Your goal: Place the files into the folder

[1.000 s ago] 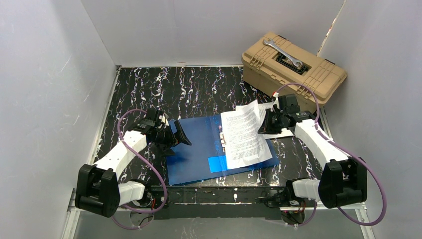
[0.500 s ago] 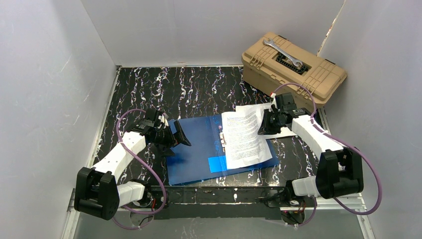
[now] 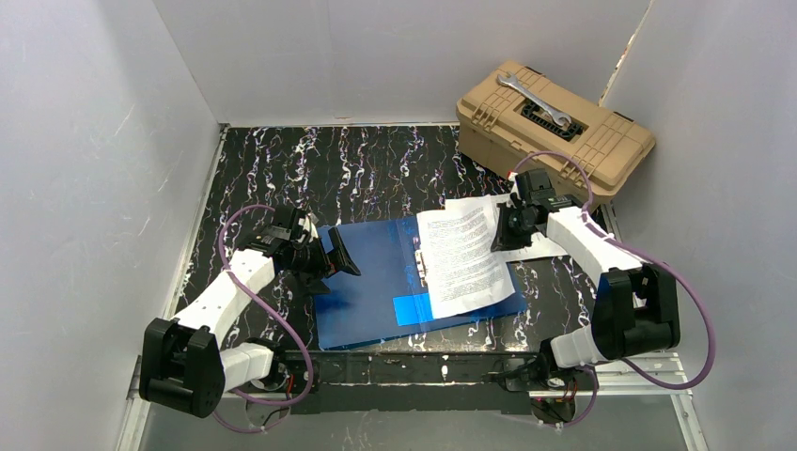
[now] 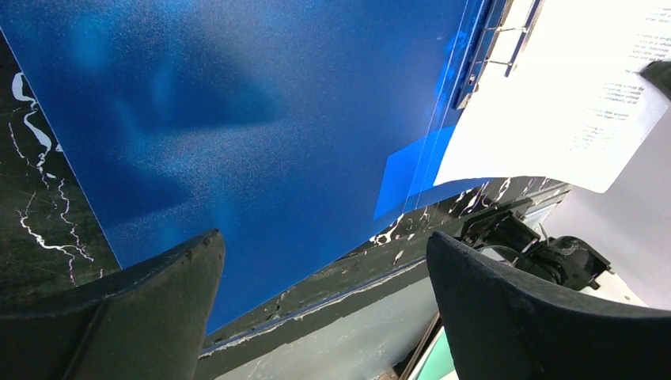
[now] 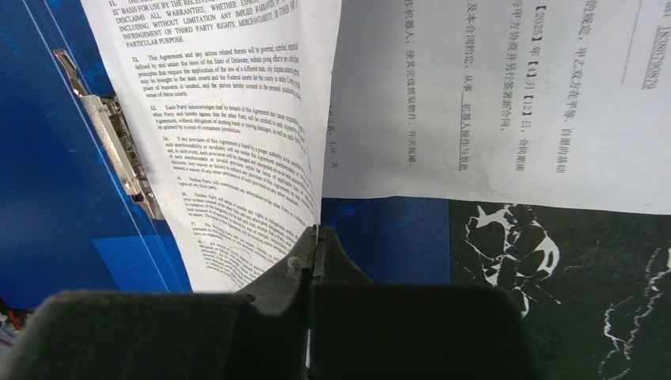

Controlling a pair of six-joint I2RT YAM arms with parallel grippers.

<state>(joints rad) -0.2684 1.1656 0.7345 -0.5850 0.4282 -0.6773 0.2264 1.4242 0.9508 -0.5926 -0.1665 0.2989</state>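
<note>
Your left arm reaches in low from the near left. The left gripper [image 3: 342,256] is spread wide above the left half of the folder [image 3: 376,272], holding nothing. Your right arm bends in from the right, and the right gripper [image 5: 316,237] is pinched tight on the right edge of the top sheet [image 3: 461,263], which curls up there. That sheet lies across the open folder's right half, beside the metal clip [image 5: 119,150]. A second sheet [image 5: 490,95] lies flat beneath, partly on the table [image 3: 310,169]. Far right, a wrench [image 3: 536,101] rests on the toolbox [image 3: 564,141].

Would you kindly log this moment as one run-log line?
left end effector: open over glossy blue plastic folder | right end effector: shut on edge of white printed paper sheet
</note>
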